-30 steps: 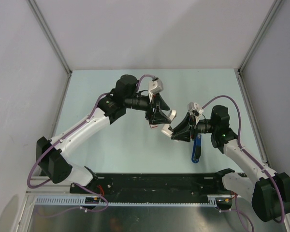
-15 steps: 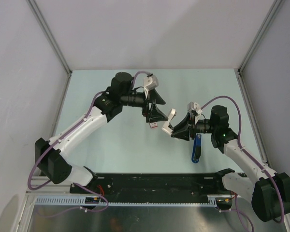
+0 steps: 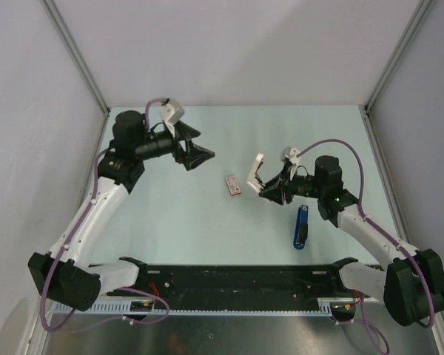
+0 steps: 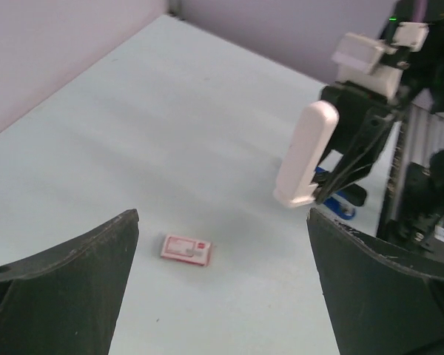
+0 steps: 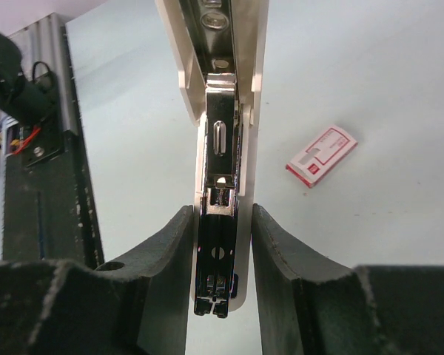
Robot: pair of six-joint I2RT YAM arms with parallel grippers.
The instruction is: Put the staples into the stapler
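Left hand (image 3: 201,146) wide open, empty, right hand (image 5: 222,211) gripping apparently a white stapler (image 5: 223,140), staple box (image 3: 234,185) nearby

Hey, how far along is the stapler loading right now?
Done: the stapler is hinged open, with its metal channel showing. In hand: the right claw grips it above the table. The left claw is open and empty, just left of the middle. Left: the staple box lies on the table and looks shut, so opening it and loading remain.
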